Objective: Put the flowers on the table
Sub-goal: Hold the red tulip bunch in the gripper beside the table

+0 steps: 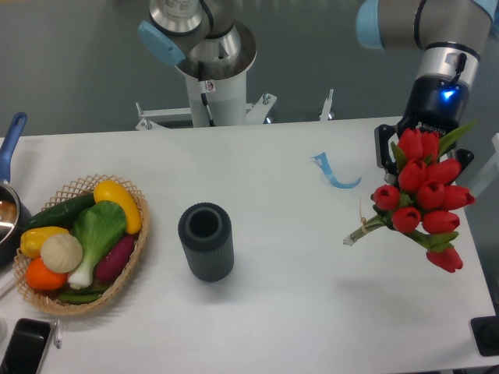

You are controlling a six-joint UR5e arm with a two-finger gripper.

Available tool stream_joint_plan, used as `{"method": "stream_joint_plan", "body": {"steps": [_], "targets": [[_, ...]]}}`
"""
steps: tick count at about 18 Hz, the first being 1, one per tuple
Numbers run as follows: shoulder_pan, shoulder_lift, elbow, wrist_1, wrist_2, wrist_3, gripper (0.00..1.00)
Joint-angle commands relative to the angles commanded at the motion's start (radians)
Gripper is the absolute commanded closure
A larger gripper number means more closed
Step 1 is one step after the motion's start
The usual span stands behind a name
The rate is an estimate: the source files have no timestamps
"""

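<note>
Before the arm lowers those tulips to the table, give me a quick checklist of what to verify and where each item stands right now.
1. Flowers in the gripper: they hang above the table, held by the fingers: ok.
2. Bare table below the stems: ok.
3. Vase away from the landing spot: ok.
4. Blue strip lies near the stem ends: cannot tell if it interferes.
5. Blooms close to the table's right edge: not ok, shift inward.

Red tulip flowers (422,196), green stems pointing left, hang tilted above the white table's (296,257) right side.
</note>
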Motion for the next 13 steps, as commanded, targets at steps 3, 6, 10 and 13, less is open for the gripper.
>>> {"method": "stream_joint_plan", "body": {"steps": [3, 6, 10, 13], "targets": [[-0.012, -0.003, 0.003, 0.0, 0.037, 0.002, 0.56], [-0.014, -0.005, 0.003, -0.002, 0.042, 0.0, 0.56], [-0.012, 0.006, 0.002, 0.0, 0.08, 0.0, 0.56], [-0.012, 0.009, 0.003, -0.002, 0.098, 0.0, 0.56]]}}
